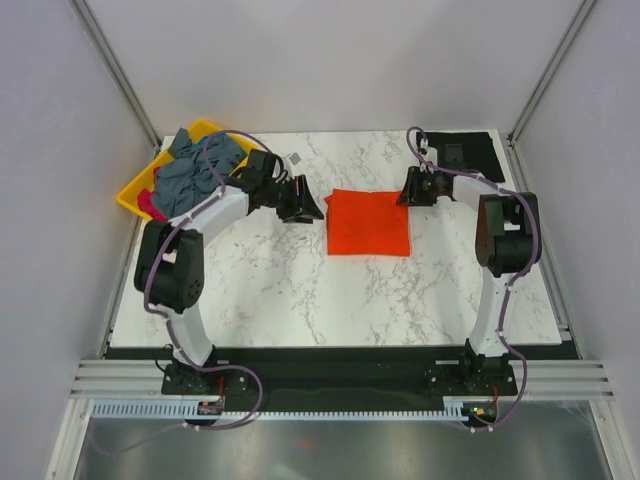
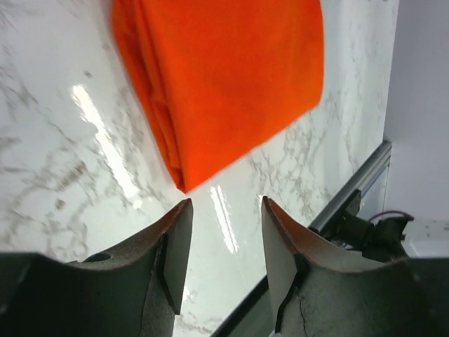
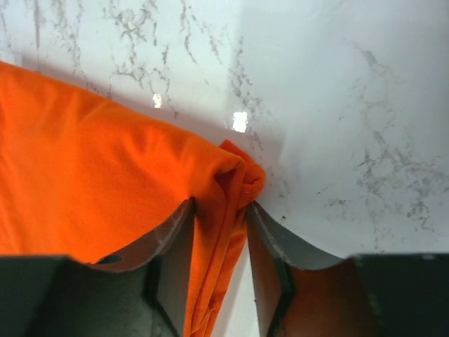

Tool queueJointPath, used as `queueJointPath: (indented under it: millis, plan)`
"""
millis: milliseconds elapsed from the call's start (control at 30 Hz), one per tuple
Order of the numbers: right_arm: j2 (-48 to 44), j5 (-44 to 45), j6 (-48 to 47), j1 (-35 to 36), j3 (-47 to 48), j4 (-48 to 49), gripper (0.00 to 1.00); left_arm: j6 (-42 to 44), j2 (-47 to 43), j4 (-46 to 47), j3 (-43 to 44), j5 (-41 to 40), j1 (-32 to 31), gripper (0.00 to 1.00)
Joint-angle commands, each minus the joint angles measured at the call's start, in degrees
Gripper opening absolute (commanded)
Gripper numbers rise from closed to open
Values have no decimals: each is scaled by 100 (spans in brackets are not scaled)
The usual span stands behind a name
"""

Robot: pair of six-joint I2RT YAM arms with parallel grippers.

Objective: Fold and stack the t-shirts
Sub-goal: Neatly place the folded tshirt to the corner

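Observation:
The bright orange t-shirt (image 1: 368, 222) lies folded into a flat rectangle in the middle of the marble table. My left gripper (image 1: 308, 207) is open and empty just off its left edge. In the left wrist view the shirt's corner (image 2: 224, 77) lies ahead of the parted fingertips (image 2: 224, 203). My right gripper (image 1: 408, 190) is at the shirt's far right corner. In the right wrist view its jaws (image 3: 219, 203) stand around the bunched orange corner (image 3: 91, 175), loosely, with bare table showing beside the cloth. A black t-shirt (image 1: 465, 152) lies flat at the back right.
A yellow tray (image 1: 135, 190) at the back left corner holds grey-blue shirts (image 1: 195, 170) and a bit of pink cloth (image 1: 150, 205). Grey walls enclose the table on three sides. A metal rail (image 2: 351, 189) runs along the table edge in the left wrist view.

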Motion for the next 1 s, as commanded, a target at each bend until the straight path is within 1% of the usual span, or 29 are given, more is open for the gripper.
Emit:
queueJointPath:
  millis: [0, 33, 67, 133, 167, 233, 433, 600, 633, 733, 833, 867, 967]
  plan:
    - [226, 165, -254, 35, 112, -7, 42, 316, -978, -226, -302, 76, -240, 52]
    - [226, 157, -271, 44, 130, -7, 37, 351, -1138, -306, -407, 199, -248, 52]
    - [200, 165, -289, 44, 138, 19, 26, 377, -1323, -333, -478, 261, -266, 52]
    - [95, 192, -306, 35, 95, 115, 16, 588, -1709, -507, -618, 314, -266, 53]
    - [-19, 192, -324, 35, 68, 246, 7, 684, -1781, -622, -636, 244, -275, 54]
    - [-160, 218, -377, 35, -54, 370, 0, 895, -1895, -903, -645, -45, -249, 54]
    - [-1047, 700, -447, 97, -775, 1108, 0, 1063, -2080, -1036, -1005, 7, -249, 54]
    - [-1654, 1325, -763, 185, -1109, 1161, 0, 1107, -2229, -1036, -1076, -116, -257, 54]
    - [-1742, 1500, -981, 211, -1110, 1153, 0, 1107, -2238, -1036, -1076, -134, -257, 54]
    - [-1813, 1764, -1132, 220, -1031, 1065, 0, 1116, -2282, -1036, -1085, -143, -266, 53]
    - [-1927, 2212, -1361, 220, -908, 995, 0, 1107, -2317, -1027, -1085, -125, -266, 53]
    - [-1936, 2457, -1413, 220, -768, 951, 0, 1107, -2326, -1027, -1093, -134, -266, 53]
    - [-1840, 2686, -1642, 220, -478, 749, 0, 1107, -2309, -1019, -1102, -108, -266, 53]
